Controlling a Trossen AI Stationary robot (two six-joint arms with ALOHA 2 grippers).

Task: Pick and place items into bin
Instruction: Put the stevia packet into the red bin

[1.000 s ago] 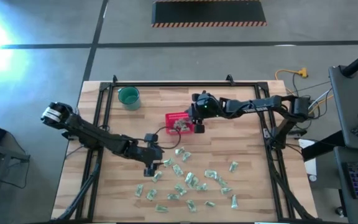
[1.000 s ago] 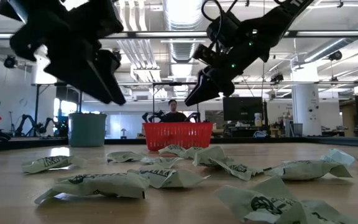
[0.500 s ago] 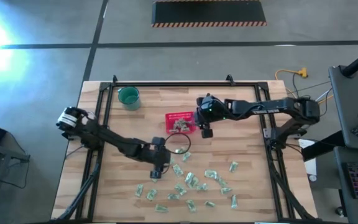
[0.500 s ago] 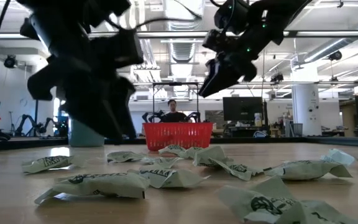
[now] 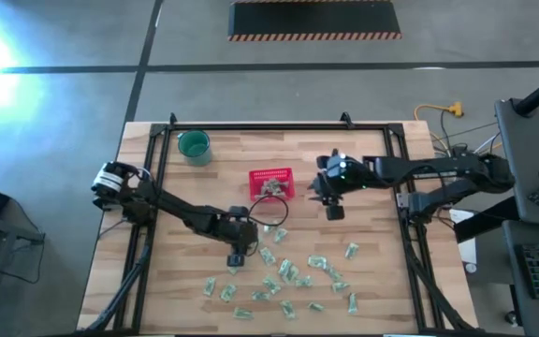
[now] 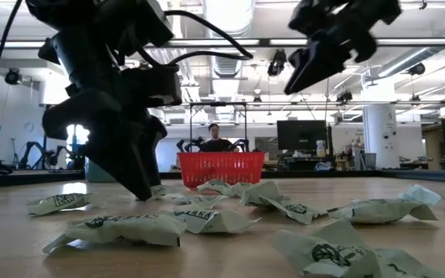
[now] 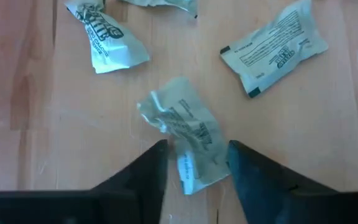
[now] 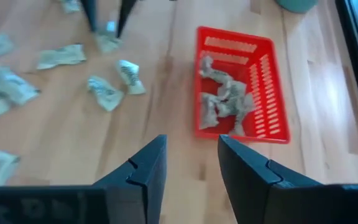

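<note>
Left wrist view shows the left pincer [image 7: 194, 165], fingers apart, straddling 1 crinkly packet [image 7: 185, 134] lying flat on the desk [image 7: 30, 124]; light and soft, it looks best pinched mid-body.

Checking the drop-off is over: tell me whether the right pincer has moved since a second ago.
Yes. In the high view the right pincer has moved from over the red basket out to the basket's right, above bare table.

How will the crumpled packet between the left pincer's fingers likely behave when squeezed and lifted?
The packet looks creased and puffy, so it will probably crush rather than stay stiff. It seems light for its size, and its crinkly wrapper may slip. The left pincer straddles the packet's middle, so the ends may droop.
</note>
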